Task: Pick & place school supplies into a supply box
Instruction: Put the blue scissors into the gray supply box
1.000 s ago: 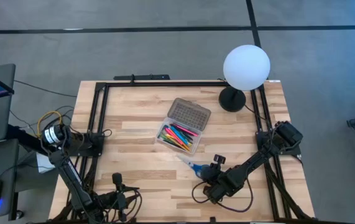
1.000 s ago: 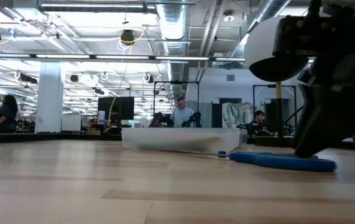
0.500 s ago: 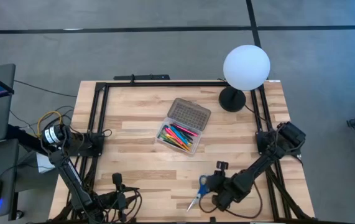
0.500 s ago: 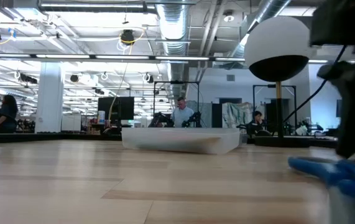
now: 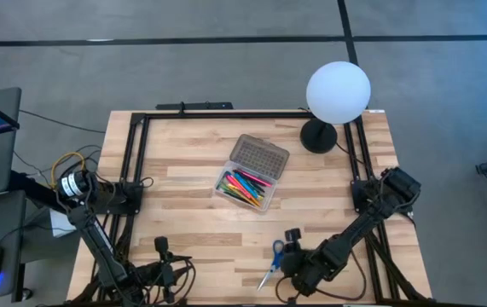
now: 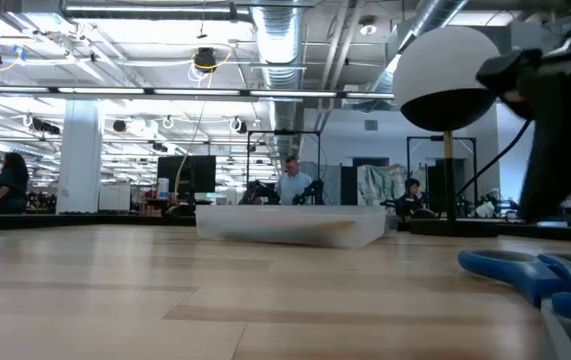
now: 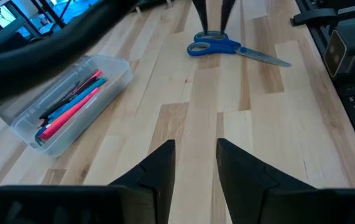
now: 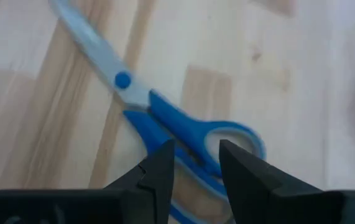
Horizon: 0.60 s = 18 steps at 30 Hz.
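Observation:
Blue-handled scissors (image 5: pixel 270 264) lie flat on the wood near the table's front edge, blades toward the near left. My right gripper (image 8: pixel 196 163) stands open over their handle loops (image 8: pixel 227 140), pointing steeply down; the left wrist view shows it (image 7: pixel 212 25) just at the handles (image 7: pixel 207 42). The supply box (image 5: pixel 245 188) sits mid-table with its dotted lid (image 5: pixel 258 156) swung open, coloured pens and pencils (image 7: pixel 71 102) inside. My left gripper (image 7: pixel 194 155) waits open at the near left corner (image 5: pixel 175 269), nothing between its fingers. My right gripper comes at the scissors' blue handle end from above with its fingers apart. Whether a fingertip touches the handle I cannot tell. The scissors lie flat on the table.
A white globe lamp (image 5: pixel 338 92) on a dark base (image 5: pixel 318 136) stands at the far right corner. Black frame rails (image 5: pixel 136 153) run along the table's left, far and right edges. Cables (image 5: pixel 141 275) bunch at the near left.
The scissors have slid from the table's middle toward its near edge and turned about, blades swinging toward the near left; they have lain still for the last half second. My right gripper has gone toward the near edge with them and rolled its wrist, staying open.

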Motion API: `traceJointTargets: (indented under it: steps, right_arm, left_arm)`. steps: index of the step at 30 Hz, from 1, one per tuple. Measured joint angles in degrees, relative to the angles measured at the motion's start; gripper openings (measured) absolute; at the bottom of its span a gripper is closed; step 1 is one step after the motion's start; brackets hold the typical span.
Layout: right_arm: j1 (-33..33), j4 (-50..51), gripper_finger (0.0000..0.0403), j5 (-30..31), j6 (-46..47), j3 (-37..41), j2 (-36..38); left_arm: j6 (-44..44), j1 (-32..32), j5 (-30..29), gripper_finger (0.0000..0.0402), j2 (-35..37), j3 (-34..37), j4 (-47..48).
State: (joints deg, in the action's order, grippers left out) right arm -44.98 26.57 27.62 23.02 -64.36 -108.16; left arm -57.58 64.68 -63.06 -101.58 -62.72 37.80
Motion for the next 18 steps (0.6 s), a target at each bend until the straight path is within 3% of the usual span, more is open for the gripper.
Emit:
traceJointTargets:
  steps: [11,18]
  right_arm:
    - [3.5,0.1,0.0120,-7.4,-3.5,-0.1,-0.9]
    - [6.2,2.0,0.0120,-11.2,3.7,-0.2,-0.8]
  left_arm:
    - [0.3,-1.0,1.2,0.0112,-0.1,0.0,0.2]
    - [0.4,-1.1,1.3,0.0112,-1.7,0.0,0.2]
